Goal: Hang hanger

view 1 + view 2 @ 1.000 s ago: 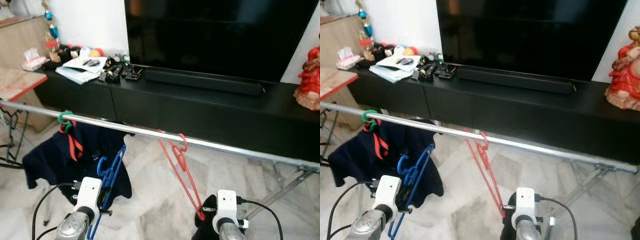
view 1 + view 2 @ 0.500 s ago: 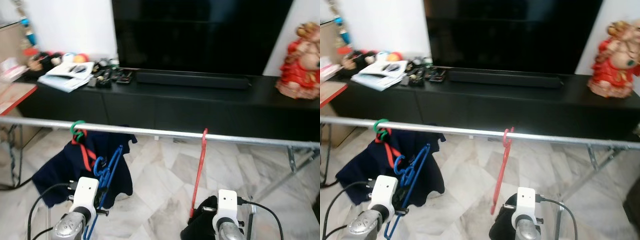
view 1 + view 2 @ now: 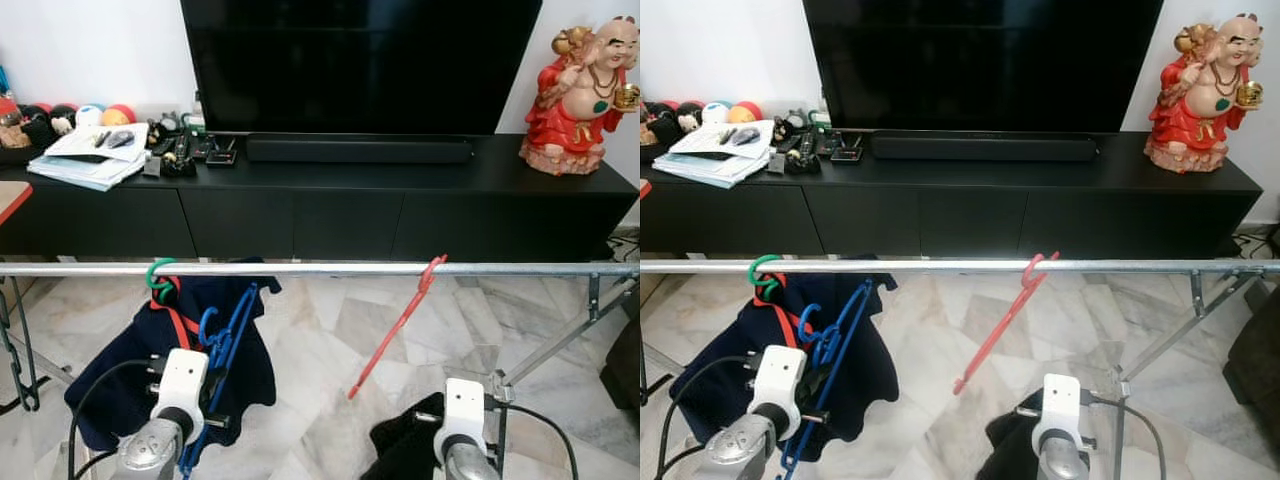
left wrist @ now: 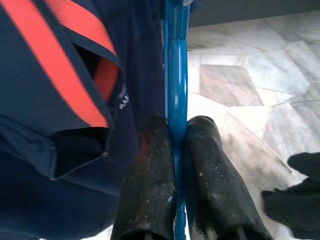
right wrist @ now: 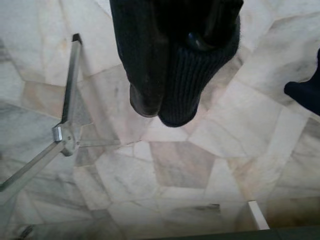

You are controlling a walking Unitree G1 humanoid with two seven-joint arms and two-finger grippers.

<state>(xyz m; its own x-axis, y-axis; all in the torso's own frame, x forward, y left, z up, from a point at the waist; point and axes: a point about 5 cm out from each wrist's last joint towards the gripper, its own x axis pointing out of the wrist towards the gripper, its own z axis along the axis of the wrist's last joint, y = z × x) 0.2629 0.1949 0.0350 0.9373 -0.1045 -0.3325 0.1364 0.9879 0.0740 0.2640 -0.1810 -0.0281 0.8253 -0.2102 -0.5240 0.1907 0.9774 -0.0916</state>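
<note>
Head views: metal rail runs across; red hanger hooked on it, swung aslant. Blue hanger rises from left arm, hook just below rail, beside dark shirt.

Left wrist: left gripper clamps blue hanger shaft, long axis along fingers.

Right wrist: right gripper pinches dark cloth above floor.

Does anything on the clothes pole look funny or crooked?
Yes. The red hanger hooks on the metal rail but slants sideways instead of hanging straight down, and it is bare. The blue hanger is not on the rail; the left gripper is shut on it.
</note>
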